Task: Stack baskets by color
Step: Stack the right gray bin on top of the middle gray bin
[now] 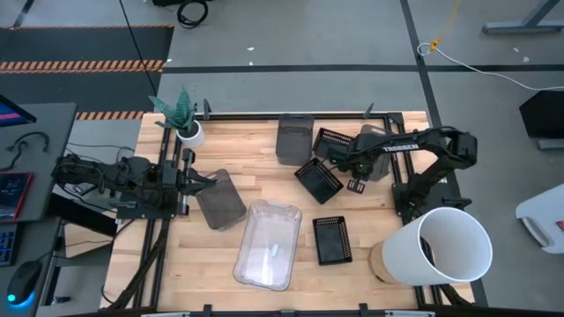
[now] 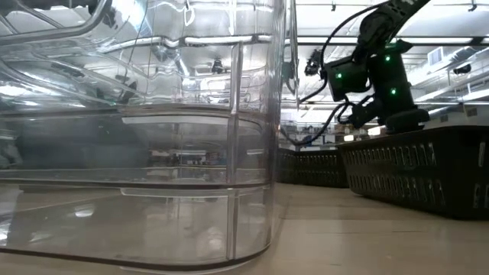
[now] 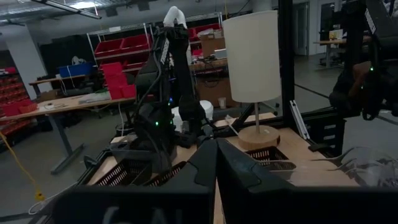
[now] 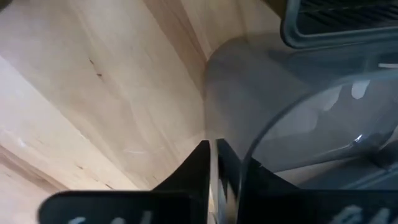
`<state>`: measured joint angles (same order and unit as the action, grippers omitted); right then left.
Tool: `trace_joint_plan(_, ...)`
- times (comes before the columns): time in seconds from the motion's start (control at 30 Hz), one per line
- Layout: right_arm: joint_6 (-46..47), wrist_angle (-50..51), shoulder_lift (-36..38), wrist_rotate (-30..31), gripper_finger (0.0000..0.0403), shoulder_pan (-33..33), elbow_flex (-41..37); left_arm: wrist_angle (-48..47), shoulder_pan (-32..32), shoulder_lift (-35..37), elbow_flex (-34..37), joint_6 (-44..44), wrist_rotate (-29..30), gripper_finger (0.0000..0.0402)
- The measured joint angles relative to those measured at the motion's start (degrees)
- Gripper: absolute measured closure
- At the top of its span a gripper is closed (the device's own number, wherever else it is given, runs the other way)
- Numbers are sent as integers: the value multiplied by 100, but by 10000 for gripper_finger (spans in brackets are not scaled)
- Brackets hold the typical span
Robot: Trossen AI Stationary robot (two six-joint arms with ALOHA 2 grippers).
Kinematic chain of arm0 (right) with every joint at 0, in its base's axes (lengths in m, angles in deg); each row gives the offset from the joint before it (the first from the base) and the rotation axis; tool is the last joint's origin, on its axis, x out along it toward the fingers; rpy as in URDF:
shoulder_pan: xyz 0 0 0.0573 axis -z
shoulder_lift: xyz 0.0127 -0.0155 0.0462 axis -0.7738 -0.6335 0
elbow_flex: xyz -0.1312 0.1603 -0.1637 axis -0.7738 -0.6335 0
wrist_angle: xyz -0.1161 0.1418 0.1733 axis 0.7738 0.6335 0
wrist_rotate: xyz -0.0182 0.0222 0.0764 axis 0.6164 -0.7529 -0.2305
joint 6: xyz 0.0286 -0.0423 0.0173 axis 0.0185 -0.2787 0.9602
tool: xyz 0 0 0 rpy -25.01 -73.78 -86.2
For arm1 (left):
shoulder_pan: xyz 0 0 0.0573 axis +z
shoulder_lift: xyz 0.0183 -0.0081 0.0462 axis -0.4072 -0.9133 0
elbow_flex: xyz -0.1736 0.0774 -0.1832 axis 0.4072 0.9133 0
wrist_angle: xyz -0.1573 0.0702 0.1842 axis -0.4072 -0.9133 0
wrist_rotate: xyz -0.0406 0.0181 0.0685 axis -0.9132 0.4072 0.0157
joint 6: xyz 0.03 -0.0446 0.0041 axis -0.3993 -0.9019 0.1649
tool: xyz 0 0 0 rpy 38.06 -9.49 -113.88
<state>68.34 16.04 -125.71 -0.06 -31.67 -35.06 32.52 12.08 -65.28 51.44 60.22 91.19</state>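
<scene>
My right gripper (image 4: 213,163) points down at a smoky grey basket (image 1: 381,163) under its arm at the far right; its fingers are almost together. A second grey basket (image 1: 295,138) stands at the far edge. A third (image 1: 220,200) lies at the left, just beyond my left gripper (image 1: 208,182), which is shut, level and touching nothing. Three black slatted baskets (image 1: 333,141) (image 1: 319,180) (image 1: 332,239) sit mid-table, and a clear basket (image 1: 267,245) rests on its base near the front. My right gripper comes from above, pointing steeply down, with its two fingers closed on the grey basket's translucent wall (image 4: 219,127) beside a rounded corner of the rim (image 4: 261,140). Only a thin gap shows between the fingers. The basket rests on the table.
A big white lamp stands at the near right. A small white plant pot (image 1: 188,132) stands at the far left corner. In the low view, the clear basket (image 2: 137,153) fills the left and a black basket (image 2: 428,176) the right. Bare wood lies at the near left.
</scene>
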Motion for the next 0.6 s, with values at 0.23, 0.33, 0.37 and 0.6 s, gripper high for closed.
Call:
trace_joint_plan(0.23, -102, 0, -146, -59, 393, -4, 13, 0, 0, 0, 0, -2, 0, 380)
trace_joint_plan(0.33, -100, 7, -141, -57, 391, -5, 11, 0, 0, 0, 0, -2, 0, 382)
trace_joint_plan(0.37, -100, 7, -137, -60, 393, -2, 11, 0, 0, 0, 0, -2, 0, 383)
trace_joint_plan(0.6, -15, 257, -152, -56, 397, -1, 21, -2, 0, 0, 0, 0, 0, 388)
